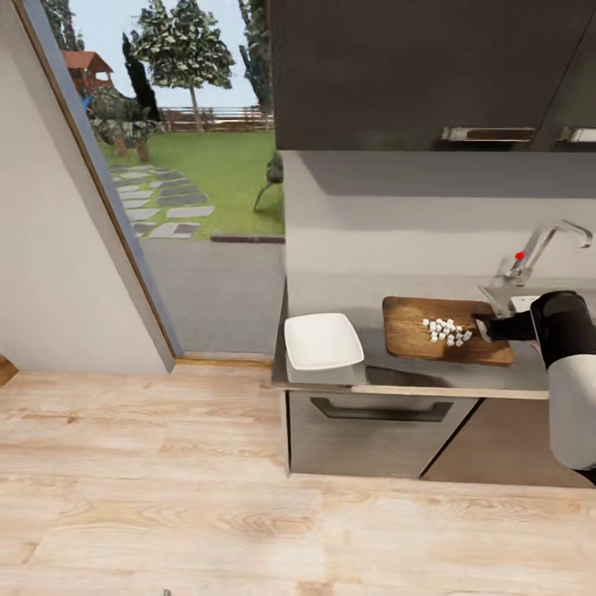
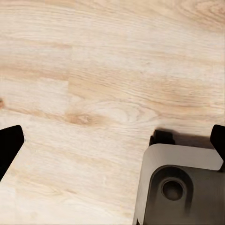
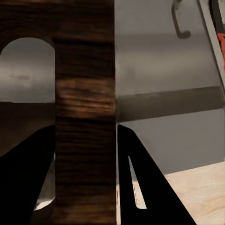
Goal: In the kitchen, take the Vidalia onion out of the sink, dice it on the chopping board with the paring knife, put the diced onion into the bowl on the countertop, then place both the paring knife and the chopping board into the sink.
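The dark wooden chopping board (image 1: 414, 331) is held above the grey countertop (image 1: 331, 294), right of the white bowl (image 1: 323, 341). A small heap of white diced onion (image 1: 447, 331) sits around its middle. My right gripper (image 1: 484, 329) is at the board's right edge. In the right wrist view its fingers (image 3: 140, 183) flank the board's wood strip (image 3: 84, 117), shut on it. A dark shadow lies on the countertop in front of the board. The sink (image 1: 497, 294) is behind my right arm. My left gripper (image 2: 112, 140) hangs open over the floor.
A chrome faucet with a red knob (image 1: 520, 255) rises behind the sink. Dark wall cabinets (image 1: 430, 74) hang above the counter. A drawer with a bar handle (image 1: 381, 410) sits below it. A reddish object (image 3: 219, 33) shows at the edge of the right wrist view.
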